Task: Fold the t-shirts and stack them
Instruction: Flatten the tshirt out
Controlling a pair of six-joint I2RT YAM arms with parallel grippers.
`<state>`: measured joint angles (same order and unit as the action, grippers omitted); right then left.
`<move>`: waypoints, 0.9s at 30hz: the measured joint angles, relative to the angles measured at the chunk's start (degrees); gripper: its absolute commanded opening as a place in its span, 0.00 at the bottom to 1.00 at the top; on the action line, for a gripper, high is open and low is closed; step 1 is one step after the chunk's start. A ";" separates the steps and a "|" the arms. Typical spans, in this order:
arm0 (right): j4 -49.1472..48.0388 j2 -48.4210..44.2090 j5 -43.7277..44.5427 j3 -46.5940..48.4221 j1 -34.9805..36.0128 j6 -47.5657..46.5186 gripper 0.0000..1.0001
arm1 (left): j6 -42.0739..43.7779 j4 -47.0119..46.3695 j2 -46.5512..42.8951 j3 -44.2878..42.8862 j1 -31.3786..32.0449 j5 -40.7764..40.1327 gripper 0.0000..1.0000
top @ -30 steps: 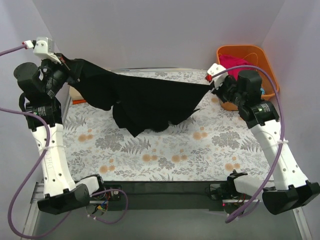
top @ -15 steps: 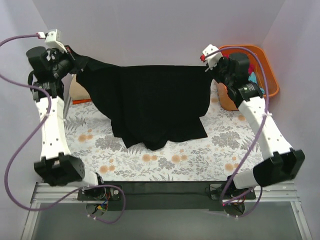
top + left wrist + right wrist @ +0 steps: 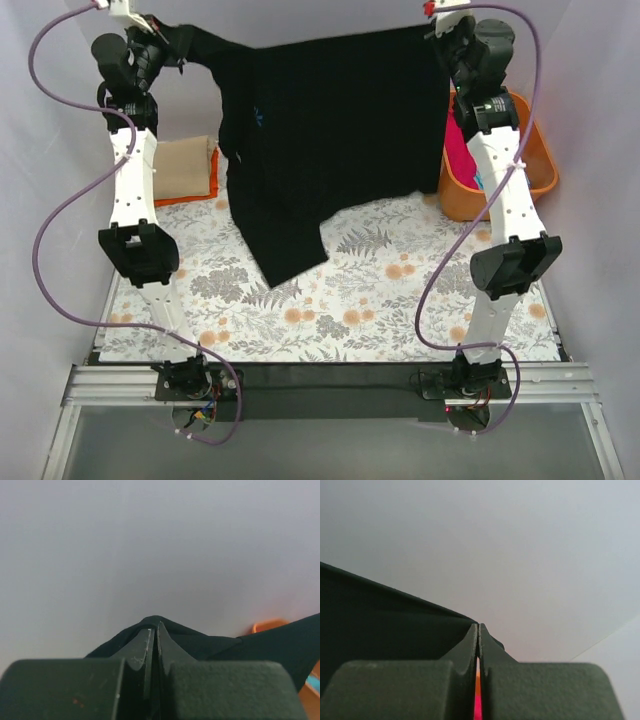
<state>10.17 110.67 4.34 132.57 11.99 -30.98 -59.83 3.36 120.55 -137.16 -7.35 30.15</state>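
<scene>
Both arms hold the black t-shirt (image 3: pixel 330 120) high over the far side of the counter (image 3: pixel 420 310), spread between them so the cloth hangs open for laying flat. The left hand (image 3: pixel 154 630) is clamped on one upper corner, and the right hand (image 3: pixel 478 628) on the other. The tan t-shirt (image 3: pixel 185 168) lies far left. The orange tub (image 3: pixel 530 175), holding a magenta t-shirt (image 3: pixel 462 150), stands just right of the hanging cloth and is a likely snag point.

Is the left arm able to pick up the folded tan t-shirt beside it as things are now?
Probably not yet. The tan t-shirt lies uncovered beside the left arm, but its jaws are shut on the black t-shirt, held high.
</scene>
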 measured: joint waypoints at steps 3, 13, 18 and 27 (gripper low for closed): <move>-6.49 -3.52 -0.17 -0.70 0.20 0.24 0.01 | -1.68 -10.69 -3.72 2.82 -0.15 -3.02 0.00; -21.35 -24.87 -4.26 -31.61 -0.42 -2.78 0.01 | 3.21 -22.80 -33.38 38.45 -3.58 2.16 0.00; -15.91 -37.20 -10.93 -64.70 -1.05 -9.79 0.01 | 20.85 -4.55 -55.41 71.23 -4.55 7.28 0.00; 7.72 -58.90 -20.06 -93.66 -0.35 -25.38 0.01 | 56.65 39.36 -75.03 91.71 -5.68 7.13 0.00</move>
<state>17.89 51.77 -15.73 38.92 11.64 -56.36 -3.18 42.72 45.52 -45.45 -13.04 37.28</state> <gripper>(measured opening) 0.018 0.020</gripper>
